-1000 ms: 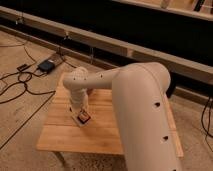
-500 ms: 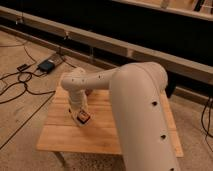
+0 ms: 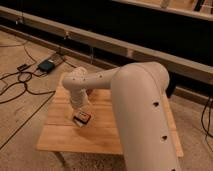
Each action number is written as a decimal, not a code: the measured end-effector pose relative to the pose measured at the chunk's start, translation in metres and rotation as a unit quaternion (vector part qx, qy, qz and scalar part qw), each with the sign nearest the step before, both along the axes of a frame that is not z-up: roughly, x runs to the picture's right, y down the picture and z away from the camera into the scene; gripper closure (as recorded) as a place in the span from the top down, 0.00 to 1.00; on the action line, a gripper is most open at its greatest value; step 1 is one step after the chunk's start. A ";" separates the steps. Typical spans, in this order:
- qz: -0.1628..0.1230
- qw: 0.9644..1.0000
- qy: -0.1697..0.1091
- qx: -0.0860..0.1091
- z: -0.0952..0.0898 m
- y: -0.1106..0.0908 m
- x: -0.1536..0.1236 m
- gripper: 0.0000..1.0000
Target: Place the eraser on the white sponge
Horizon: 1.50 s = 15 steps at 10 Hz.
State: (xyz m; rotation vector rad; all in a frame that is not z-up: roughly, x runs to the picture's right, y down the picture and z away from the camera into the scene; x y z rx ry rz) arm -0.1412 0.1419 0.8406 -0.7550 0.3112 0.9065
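The eraser (image 3: 83,118), a small dark block with a reddish-brown edge, lies on the left half of the wooden table (image 3: 60,140). A thin pale strip (image 3: 77,122) shows along its near-left edge; it may be the white sponge beneath, otherwise the sponge is hidden. My gripper (image 3: 80,111) hangs from the white wrist directly over the eraser, at or just above its top. The thick white arm (image 3: 140,110) covers the table's middle and right.
The small wooden table stands on a concrete floor. A dark box (image 3: 47,65) and black cables (image 3: 20,85) lie on the floor to the left. A long metal rail (image 3: 100,42) and dark wall run behind the table.
The arm has shifted very slightly; the gripper stays over the eraser, which lies at the same spot on the table.
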 end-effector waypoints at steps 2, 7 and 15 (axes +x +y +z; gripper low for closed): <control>0.026 0.999 0.018 0.007 0.002 -0.011 0.018 0.80; 0.115 0.990 0.072 0.027 0.001 -0.042 0.078 0.80; 0.168 0.976 0.127 0.049 0.003 -0.055 0.128 0.80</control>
